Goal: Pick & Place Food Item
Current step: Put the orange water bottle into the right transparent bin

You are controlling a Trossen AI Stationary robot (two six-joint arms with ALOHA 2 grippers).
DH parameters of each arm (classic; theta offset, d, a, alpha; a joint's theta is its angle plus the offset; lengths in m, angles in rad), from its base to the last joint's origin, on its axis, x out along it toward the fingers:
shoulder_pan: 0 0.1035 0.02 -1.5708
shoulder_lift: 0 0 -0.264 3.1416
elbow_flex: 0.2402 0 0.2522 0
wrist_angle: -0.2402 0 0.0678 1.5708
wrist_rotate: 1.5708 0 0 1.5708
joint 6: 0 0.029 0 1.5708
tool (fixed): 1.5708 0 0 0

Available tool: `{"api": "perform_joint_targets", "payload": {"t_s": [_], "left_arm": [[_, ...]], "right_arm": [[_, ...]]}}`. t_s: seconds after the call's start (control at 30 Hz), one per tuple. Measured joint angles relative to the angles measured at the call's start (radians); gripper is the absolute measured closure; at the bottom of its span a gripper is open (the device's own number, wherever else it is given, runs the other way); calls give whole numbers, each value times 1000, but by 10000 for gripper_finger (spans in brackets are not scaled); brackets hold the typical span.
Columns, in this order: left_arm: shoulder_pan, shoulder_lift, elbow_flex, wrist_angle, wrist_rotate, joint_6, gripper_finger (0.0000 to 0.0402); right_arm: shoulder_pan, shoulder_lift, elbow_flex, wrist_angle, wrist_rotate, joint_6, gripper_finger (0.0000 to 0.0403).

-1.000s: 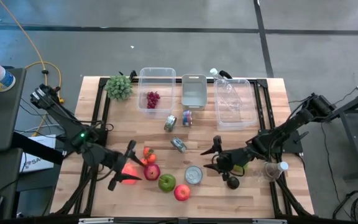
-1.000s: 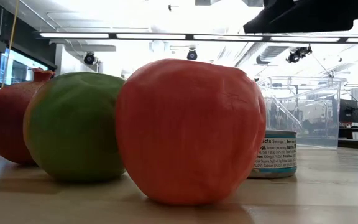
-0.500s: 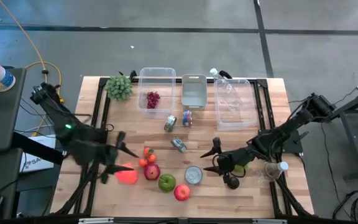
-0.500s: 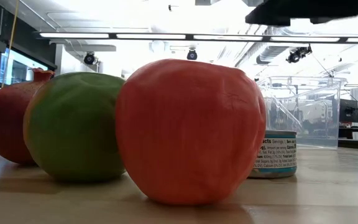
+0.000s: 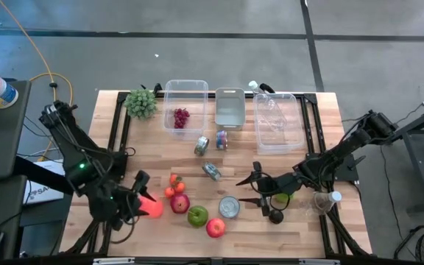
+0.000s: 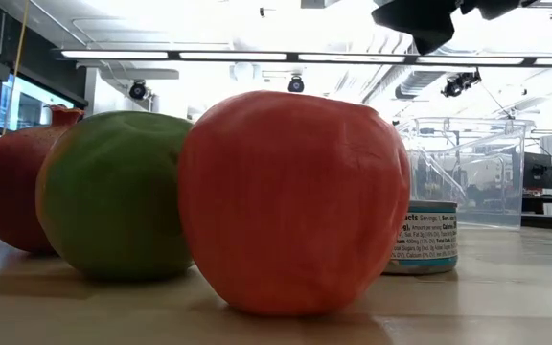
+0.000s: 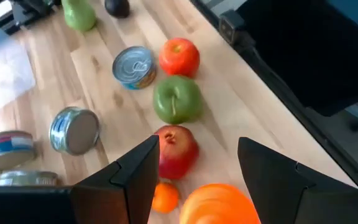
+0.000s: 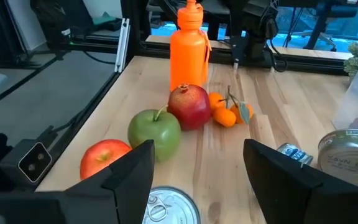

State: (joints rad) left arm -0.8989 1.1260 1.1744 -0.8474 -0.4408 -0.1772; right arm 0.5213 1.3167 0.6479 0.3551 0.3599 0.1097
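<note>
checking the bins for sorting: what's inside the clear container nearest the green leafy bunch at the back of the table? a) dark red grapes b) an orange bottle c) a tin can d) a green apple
a: the high view shows dark red grapes lying in that clear container, with no other item in it.

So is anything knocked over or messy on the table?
Yes. Three tin cans between the bins and the fruit lie on their sides, not standing. The rest sits tidy: apples, pomegranate, orange bottle upright.
</note>
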Motion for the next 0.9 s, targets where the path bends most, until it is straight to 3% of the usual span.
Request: {"api": "perform_joint_targets", "payload": {"t_s": [0.43, 0.8, 0.9], "left_arm": [[-47, -24, 0, 123, 0, -24, 193], [17, -24, 0, 164, -10, -178, 182], [19, -24, 0, 164, -2, -142, 164]], "right_arm": [[0, 0, 0, 0, 7, 0, 168], [0, 0, 0, -10, 4, 70, 168], [0, 0, 0, -9, 4, 66, 168]]}}
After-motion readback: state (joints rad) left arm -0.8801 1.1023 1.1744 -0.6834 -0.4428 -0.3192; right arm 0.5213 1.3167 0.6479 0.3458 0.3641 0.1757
